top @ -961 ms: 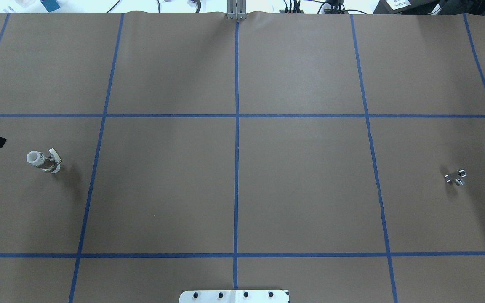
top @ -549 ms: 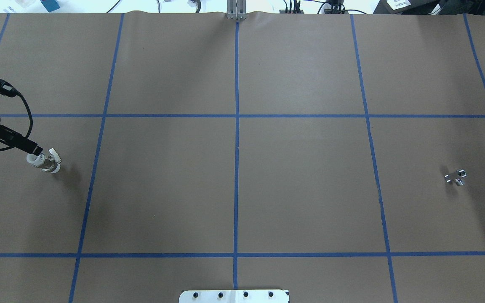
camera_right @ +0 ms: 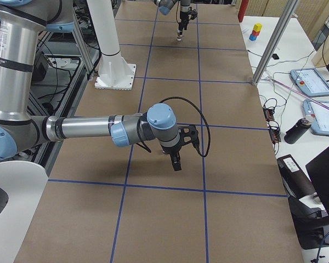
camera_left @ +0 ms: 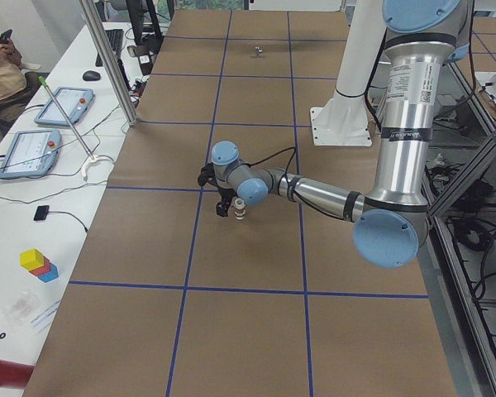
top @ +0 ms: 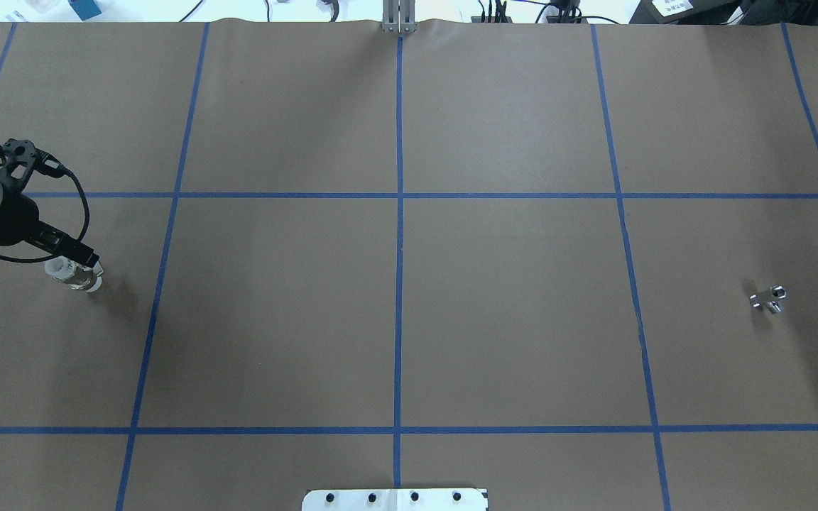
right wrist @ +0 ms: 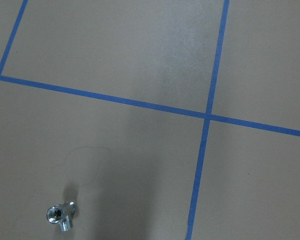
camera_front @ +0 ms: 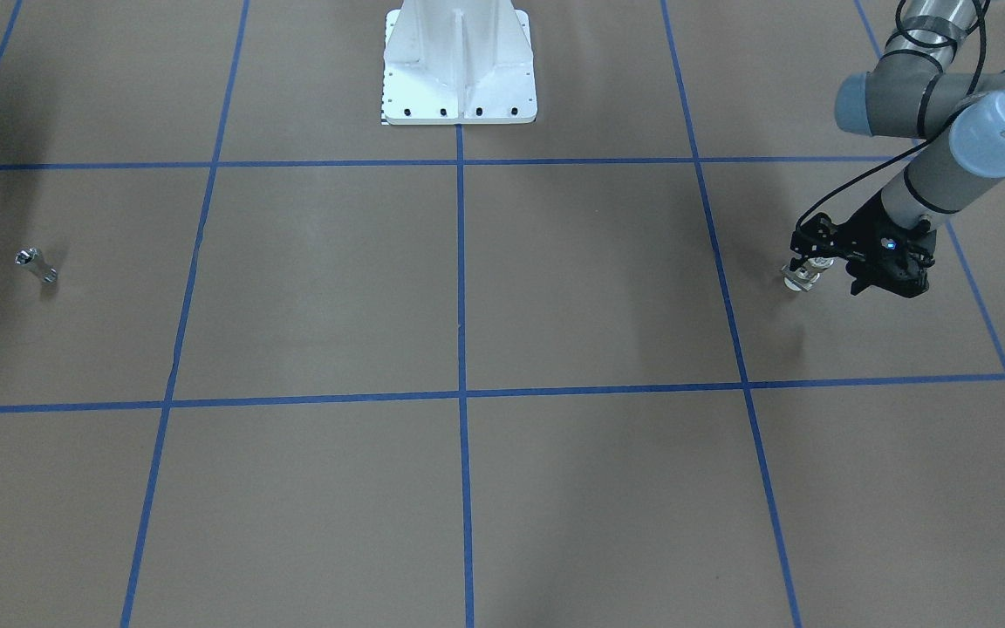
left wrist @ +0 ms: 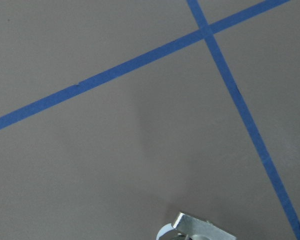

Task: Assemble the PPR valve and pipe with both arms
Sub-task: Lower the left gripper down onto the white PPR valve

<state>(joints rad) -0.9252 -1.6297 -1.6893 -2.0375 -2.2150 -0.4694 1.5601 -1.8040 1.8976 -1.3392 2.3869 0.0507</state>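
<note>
This is a robotics lab. My left arm [camera_left: 401, 124] and right arm [camera_right: 88, 127] rise from a white base [camera_front: 459, 61] bolted to a table [top: 508, 298] covered in brown paper with a blue tape grid [top: 398, 284]. Alongside run white benches [camera_left: 12, 244] with teach pendants [camera_left: 29, 151], coloured blocks [camera_left: 35, 263], a monitor [camera_right: 326, 167], aluminium posts [camera_left: 114, 74] and a person [camera_left: 4, 78] with a phone.

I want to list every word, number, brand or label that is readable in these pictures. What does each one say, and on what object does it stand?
No text reads clearly enough to quote.
Left arm's upright tube: dark vertical print, too small to read.
White label beyond the table's far edge: dark print, too small to read.
PPR valve and pipe: no marking visible.
</note>
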